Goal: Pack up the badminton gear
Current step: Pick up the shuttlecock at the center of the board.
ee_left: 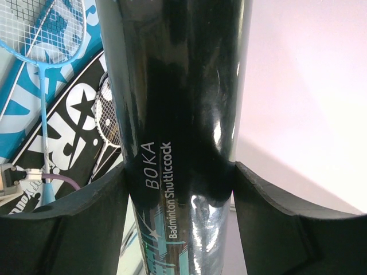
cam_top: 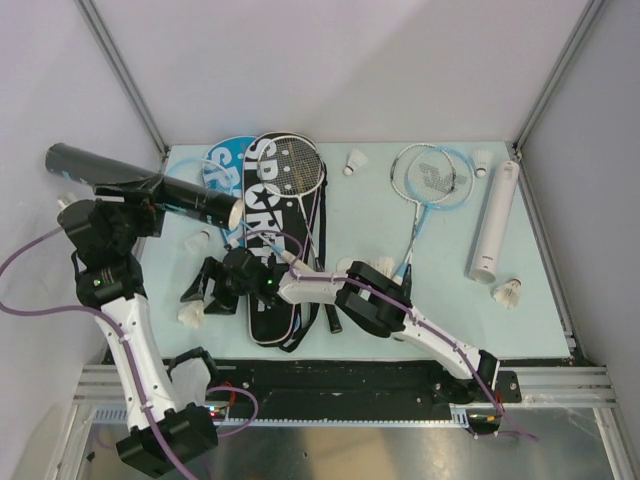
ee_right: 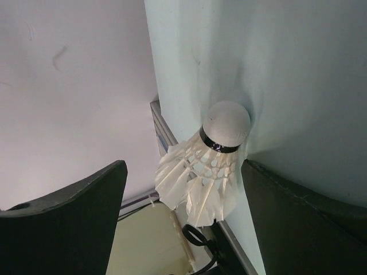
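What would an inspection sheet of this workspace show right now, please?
Surface: pale table, gear scattered.
Job's things: black tube held up; white tube, blue racket, white racket on black cover, blue cover beside it, loose shuttlecocks lying.
Clutter: nothing seen.
Grippers: left gripper shut on black tube; right gripper open around one shuttlecock on the table.
Cables: purple cables along both arms.
Surroundings: plain walls, metal frame.

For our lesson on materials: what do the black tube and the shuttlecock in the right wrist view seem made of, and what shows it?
Black tube: probably glossy plastic or coated card; sharp light streaks and printed lettering on a smooth skin. Shuttlecock: skirt looks like real white feathers, separate vanes on thin quills; the matte rounded head may be covered cork or foam.
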{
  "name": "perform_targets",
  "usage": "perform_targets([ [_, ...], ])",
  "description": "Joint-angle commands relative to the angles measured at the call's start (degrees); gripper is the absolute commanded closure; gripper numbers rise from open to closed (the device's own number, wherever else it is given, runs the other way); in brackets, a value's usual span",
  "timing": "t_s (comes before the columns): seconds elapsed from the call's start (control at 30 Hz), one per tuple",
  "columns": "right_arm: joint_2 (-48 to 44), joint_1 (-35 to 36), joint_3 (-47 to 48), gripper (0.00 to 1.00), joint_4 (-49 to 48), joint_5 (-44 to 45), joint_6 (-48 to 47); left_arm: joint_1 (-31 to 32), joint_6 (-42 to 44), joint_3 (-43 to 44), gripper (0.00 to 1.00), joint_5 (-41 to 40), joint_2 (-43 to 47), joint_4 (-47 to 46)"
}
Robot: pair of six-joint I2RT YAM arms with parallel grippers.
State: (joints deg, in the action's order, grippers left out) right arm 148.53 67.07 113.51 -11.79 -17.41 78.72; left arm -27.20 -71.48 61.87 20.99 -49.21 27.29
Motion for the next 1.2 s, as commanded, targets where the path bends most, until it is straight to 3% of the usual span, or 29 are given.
perform_targets([
  [0.0,3.0,0.3,5.0,0.14,3.1,-0.3,2.1,-0.7,1.8,-1.9,0.40,0.6,3.0,-4.1],
  [0.33,5.4,0.2,8.4,0.30,3.5,-1.1,2.6,-0.7,4.6,-5.7,0.40,0.5,3.4,-4.4],
  [0.53,4.2,-0.4,6.3,0.48,2.0,-0.7,2.7,-1.1,6.5,-7.3,0.40,0.3,3.4,-4.4],
  [0.8,-4.9,-3.1,-5.8,0.61,-2.8,0.4,-3.0,-1.6,7.3,-6.7,0.40,0.7,3.8,-4.4],
  [1.17,-27.8,-8.5,-33.6,0.65,-7.5,-3.1,-14.4,-2.4,9.5,-4.0,0.41,1.8,3.9,-4.4],
])
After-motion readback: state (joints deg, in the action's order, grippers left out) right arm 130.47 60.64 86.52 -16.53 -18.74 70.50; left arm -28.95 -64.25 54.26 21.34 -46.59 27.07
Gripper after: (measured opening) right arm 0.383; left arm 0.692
